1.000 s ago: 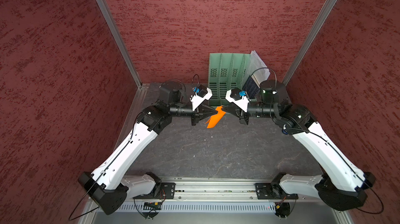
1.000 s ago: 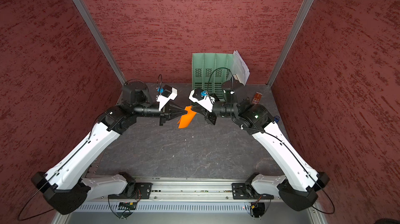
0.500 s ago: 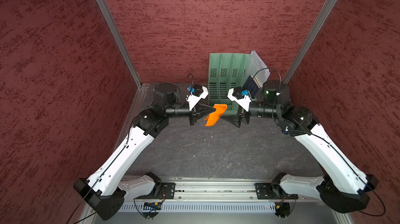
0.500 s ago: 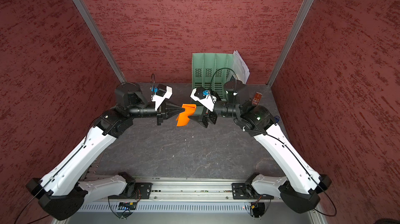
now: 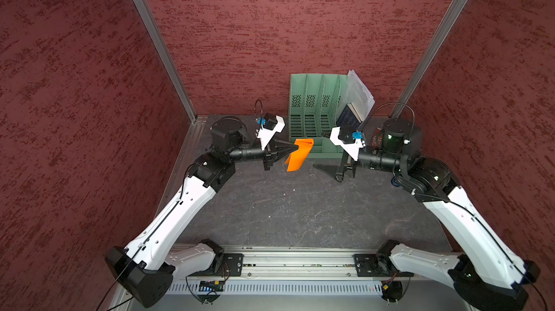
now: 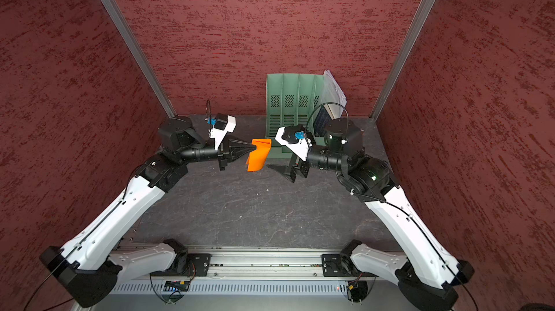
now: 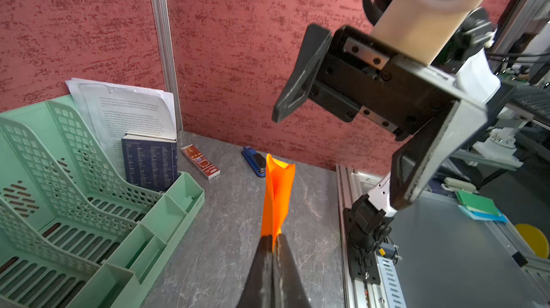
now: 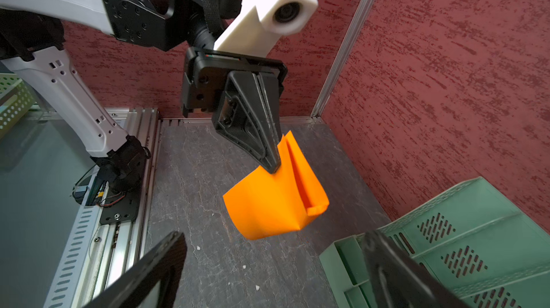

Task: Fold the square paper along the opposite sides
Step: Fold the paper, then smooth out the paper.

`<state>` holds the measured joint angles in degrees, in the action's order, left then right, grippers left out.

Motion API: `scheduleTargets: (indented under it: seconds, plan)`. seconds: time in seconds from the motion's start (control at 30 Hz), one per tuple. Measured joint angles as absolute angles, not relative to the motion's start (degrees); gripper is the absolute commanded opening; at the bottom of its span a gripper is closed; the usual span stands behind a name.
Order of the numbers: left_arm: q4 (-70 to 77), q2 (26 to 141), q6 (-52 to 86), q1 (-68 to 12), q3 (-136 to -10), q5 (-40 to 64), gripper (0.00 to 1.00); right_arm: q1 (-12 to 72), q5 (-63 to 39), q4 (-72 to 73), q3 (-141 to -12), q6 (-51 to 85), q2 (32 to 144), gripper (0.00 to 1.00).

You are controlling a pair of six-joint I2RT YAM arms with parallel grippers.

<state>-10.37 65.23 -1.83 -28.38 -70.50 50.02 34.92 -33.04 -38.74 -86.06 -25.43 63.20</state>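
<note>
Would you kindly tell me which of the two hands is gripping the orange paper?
The left hand: its jaws are shut on the edge of the square paper, holding it aloft, whereas the right hand stands wide open, apart from it.

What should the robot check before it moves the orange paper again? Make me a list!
1. Left gripper shut on the square paper: ok.
2. Right gripper open, not touching the paper: ok.
3. Paper lifted off the table: ok.
4. Paper halves lying flat together: not ok, they bulge apart.
5. Edges lined up: cannot tell.
</note>
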Motion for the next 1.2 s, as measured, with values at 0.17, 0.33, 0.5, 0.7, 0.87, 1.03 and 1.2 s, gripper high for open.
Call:
scheduleTargets:
  seconds: [0.17, 0.33, 0.5, 0.7, 0.87, 1.03, 1.2]
  plan:
    - [1.04, 63.51, 5.5, -27.9, -66.94, 53.34, 0.0, 32.77, -38.7, -38.06, -86.65, -25.47, 64.9, 0.95]
    - [10.0, 63.37, 11.35, -28.03, -64.77, 56.51, 0.0, 31.7, -42.72, -37.69, -88.88, -25.56, 68.01, 0.86]
    - [13.85, 64.14, 13.78, -28.97, -64.49, 57.95, 0.0, 31.33, -45.78, -37.19, -91.92, -25.58, 70.41, 0.6]
    - [14.63, 64.88, 14.57, -29.28, -64.49, 58.33, 0.0, 31.27, -47.46, -36.1, -92.31, -25.17, 70.67, 0.34]
    - [14.63, 64.93, 14.55, -29.28, -64.49, 58.28, 0.0, 31.27, -47.57, -35.57, -92.31, -24.62, 70.65, 0.22]
    - [14.57, 64.93, 14.44, -29.28, -64.49, 58.22, 0.0, 31.27, -47.33, -35.24, -92.31, -24.36, 70.46, 0.12]
    - [14.57, 64.93, 14.04, -29.28, -64.49, 57.98, 0.0, 31.29, -47.16, -35.14, -92.29, -24.21, 70.22, 0.08]
